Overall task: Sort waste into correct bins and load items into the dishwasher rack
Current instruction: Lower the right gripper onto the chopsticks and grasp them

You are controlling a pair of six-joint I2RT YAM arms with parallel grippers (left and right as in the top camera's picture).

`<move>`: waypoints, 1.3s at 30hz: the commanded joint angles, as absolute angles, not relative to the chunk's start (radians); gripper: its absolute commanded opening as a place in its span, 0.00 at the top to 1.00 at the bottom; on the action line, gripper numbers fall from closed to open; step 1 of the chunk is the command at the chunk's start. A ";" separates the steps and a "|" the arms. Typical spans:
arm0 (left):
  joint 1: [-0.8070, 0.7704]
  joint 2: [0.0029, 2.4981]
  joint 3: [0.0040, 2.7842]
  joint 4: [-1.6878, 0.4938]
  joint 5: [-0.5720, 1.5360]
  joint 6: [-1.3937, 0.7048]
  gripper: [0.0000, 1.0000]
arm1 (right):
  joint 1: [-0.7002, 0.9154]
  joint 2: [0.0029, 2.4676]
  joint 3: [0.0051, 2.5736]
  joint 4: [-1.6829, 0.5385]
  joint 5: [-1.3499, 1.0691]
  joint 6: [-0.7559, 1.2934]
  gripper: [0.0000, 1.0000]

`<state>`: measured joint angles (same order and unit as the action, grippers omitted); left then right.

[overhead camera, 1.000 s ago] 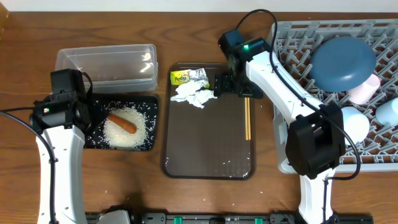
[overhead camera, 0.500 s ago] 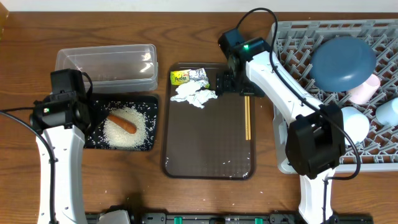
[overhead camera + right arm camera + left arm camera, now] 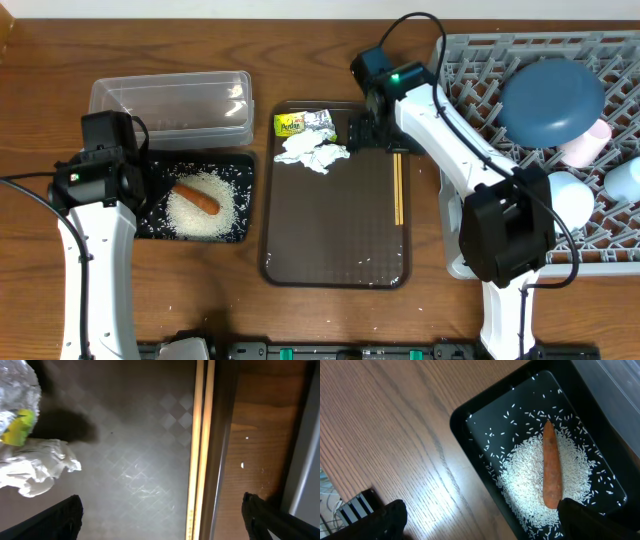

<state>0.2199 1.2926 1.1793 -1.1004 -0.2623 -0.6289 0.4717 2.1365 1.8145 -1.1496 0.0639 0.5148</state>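
The black tray (image 3: 240, 165) holds loose white rice (image 3: 208, 218) and an orange carrot piece (image 3: 197, 197); they also show in the left wrist view, carrot (image 3: 551, 472) on rice (image 3: 530, 495). My left gripper (image 3: 485, 527) is open and empty, straddling the tray's near rim. Crumpled tissue (image 3: 310, 153) and the yellow-green wrapper (image 3: 292, 124) lie at the far end of the brown serving tray (image 3: 335, 230). Chopsticks (image 3: 398, 190) lie along its right side. My right gripper (image 3: 368, 133) is open and empty above the tray, between tissue (image 3: 35, 470) and chopsticks (image 3: 200, 435).
The clear tub (image 3: 170, 105) stands empty behind the black tray. The grey rack (image 3: 470, 70) at the right holds an upturned dark-blue bowl (image 3: 552, 100), white cups (image 3: 570, 195) and a pink cup (image 3: 625, 180). Its left wall is close to my right arm.
Nothing has moved.
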 commanded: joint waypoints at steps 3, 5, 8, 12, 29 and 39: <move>0.224 1.295 1.191 -1.106 -0.278 -0.634 0.02 | 0.473 2.134 1.769 -1.110 0.040 0.470 0.22; 0.224 1.295 1.191 -1.106 -0.278 -0.634 0.02 | 0.472 2.134 1.765 -1.103 0.021 0.471 0.34; 0.224 1.295 1.192 -1.106 -0.278 -0.634 0.02 | 0.472 2.134 1.765 -1.103 0.010 0.475 0.42; 0.224 1.295 1.191 -1.106 -0.278 -0.634 0.02 | 0.467 2.134 1.760 -1.103 0.028 0.474 0.40; 0.224 1.295 1.191 -1.106 -0.278 -0.634 0.02 | 0.427 2.134 1.607 -0.978 0.033 0.477 0.42; 0.224 1.295 1.191 -1.106 -0.278 -0.634 0.02 | 0.447 2.134 1.606 -0.954 0.014 0.479 0.42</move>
<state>0.2199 1.2926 1.1793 -1.1004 -0.2623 -0.6289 0.4316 2.1365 1.6135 -0.9554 0.0177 0.4812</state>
